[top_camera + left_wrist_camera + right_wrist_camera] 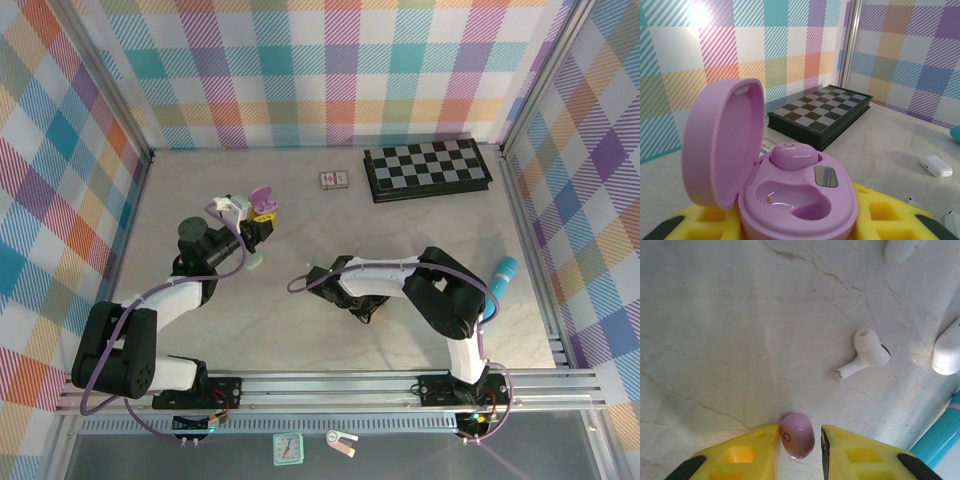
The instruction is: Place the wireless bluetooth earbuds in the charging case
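Right wrist view: one purple earbud [796, 436] lies on the marble surface [715, 340] between the two yellow fingers [747, 455] of the right claw [800, 435]. It touches the finger on the picture's left, but I cannot tell whether it is pinched. One white earbud [865, 356] lies nearby, and one teal stick [940, 432] crosses the corner. The left claw [262, 214] is clenched on one purple charging case [800, 200] with its lid up. Inside the case, a second purple earbud [792, 155] sits in one socket; the other socket [790, 197] is empty.
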Robot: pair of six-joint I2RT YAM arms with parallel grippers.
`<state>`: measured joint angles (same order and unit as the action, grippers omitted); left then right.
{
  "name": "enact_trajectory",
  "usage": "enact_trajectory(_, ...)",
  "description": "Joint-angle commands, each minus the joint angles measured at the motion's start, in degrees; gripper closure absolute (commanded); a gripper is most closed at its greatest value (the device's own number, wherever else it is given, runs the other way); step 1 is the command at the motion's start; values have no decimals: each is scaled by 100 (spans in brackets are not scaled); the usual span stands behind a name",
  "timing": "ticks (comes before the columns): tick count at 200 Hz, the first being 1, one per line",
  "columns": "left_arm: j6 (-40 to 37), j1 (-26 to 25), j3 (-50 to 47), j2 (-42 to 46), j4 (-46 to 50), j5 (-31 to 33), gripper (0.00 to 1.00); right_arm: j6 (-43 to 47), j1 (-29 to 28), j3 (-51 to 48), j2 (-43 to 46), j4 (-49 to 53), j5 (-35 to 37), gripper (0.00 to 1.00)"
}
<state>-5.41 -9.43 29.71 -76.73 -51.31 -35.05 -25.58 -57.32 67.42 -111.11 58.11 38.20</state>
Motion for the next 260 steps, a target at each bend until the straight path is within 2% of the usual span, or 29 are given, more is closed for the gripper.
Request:
enact_trajectory(1, 14, 69, -45, 134, -223, -133, 72, -157, 43, -7, -150, 215, 91, 73)
enact_trajectory(55, 14, 72, -45, 158, -222, -140, 72, -20, 130, -95, -149, 71, 65, 74)
enact_trajectory(71, 14, 68, -36, 155, -222, -143, 72, 7, 143, -106, -130, 49, 65, 79)
enact_trajectory(106, 14, 72, -18, 127, -224, -160, 72, 29, 151, -69, -78, 61, 70, 81)
enact_trajectory(146, -20, 66, -9, 112, -222, -249, 72, 74, 147, -77, 307, -1, 26, 80)
enact_trajectory(212, -211, -157, -42, 18, -303, -239, 72, 106, 350, -263, 1945, -616, -1077, 80)
enact_trajectory(260, -367, -669, -71, -165, -520, -112, 72, 25, 873, -364, 3162, -1157, -2396, 80)
